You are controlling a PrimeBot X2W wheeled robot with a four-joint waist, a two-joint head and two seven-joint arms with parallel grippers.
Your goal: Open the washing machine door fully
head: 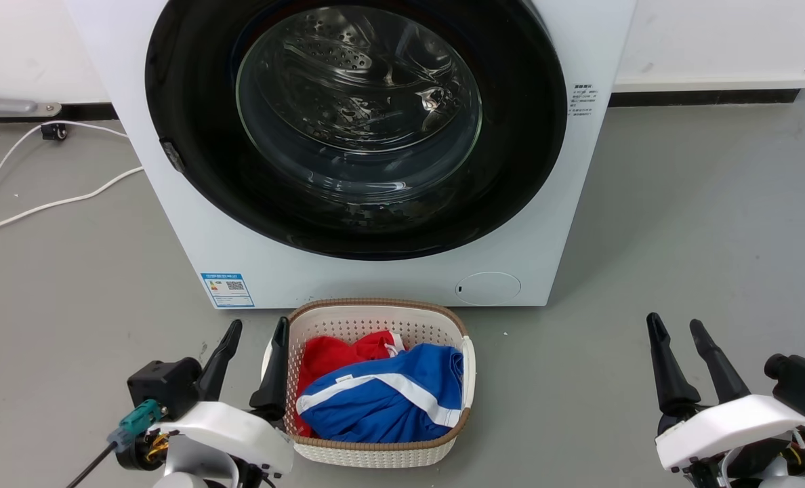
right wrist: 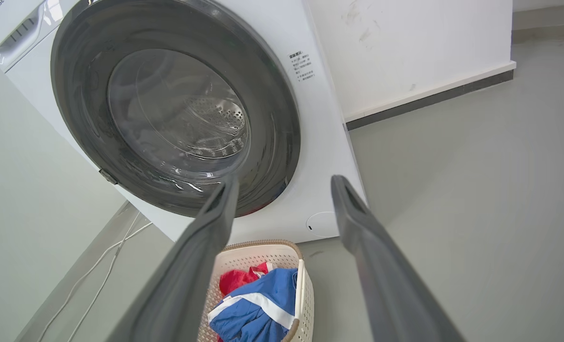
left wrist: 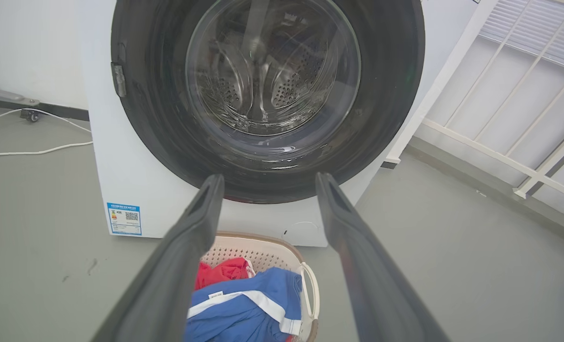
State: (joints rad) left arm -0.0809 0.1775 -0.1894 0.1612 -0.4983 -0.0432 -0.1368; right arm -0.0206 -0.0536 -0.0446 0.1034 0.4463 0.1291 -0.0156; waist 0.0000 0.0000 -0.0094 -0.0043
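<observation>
Door: the washing machine door (head: 192,102) is shut. It is straight ahead of both grippers and higher than their tips, with its round face turned toward them.
Grab spot: a small grey catch (head: 172,156) sits on its left edge, so the left arm looks nearer.
Left gripper (head: 259,324): fingers apart, holding nothing, just beside the basket (head: 375,306).
Right gripper (head: 674,320): fingers apart, holding nothing, off to the door's right.
Room: a smooth grey floor (head: 680,203), with a white cord (head: 57,202) far out to the left.
</observation>
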